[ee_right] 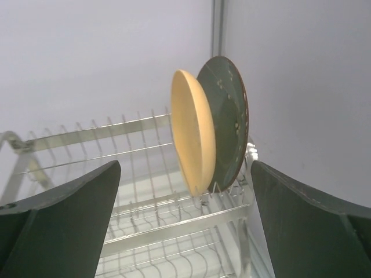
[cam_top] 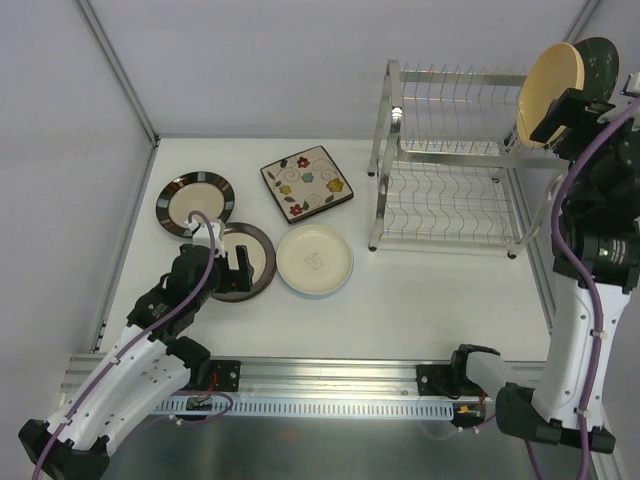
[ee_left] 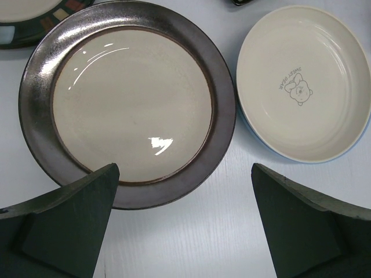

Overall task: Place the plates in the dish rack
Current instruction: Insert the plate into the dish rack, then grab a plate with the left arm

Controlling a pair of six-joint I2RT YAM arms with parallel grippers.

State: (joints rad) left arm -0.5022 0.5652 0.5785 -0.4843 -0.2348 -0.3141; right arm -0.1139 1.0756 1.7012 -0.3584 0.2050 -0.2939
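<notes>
The dish rack point(cam_top: 447, 172) stands at the back right. A tan plate point(cam_top: 548, 92) and a dark green plate point(cam_top: 601, 58) stand on edge in the right end of its upper shelf. My right gripper point(ee_right: 185, 164) is open, just in front of the tan plate point(ee_right: 194, 133) and the green plate point(ee_right: 229, 116), holding nothing. Four plates lie flat on the table: a brown-rimmed one point(cam_top: 257, 256), a cream one point(cam_top: 315, 260), a square floral one point(cam_top: 308, 182) and a dark patterned-rim one point(cam_top: 195, 200). My left gripper point(ee_left: 184, 169) hangs open over the near edge of the brown-rimmed plate point(ee_left: 130, 98).
The cream plate point(ee_left: 301, 81) with a small bear print lies right of the brown-rimmed one, almost touching it. A metal rail point(cam_top: 330, 375) runs along the near table edge. White walls and frame posts point(cam_top: 118, 70) close in the left, back and right sides.
</notes>
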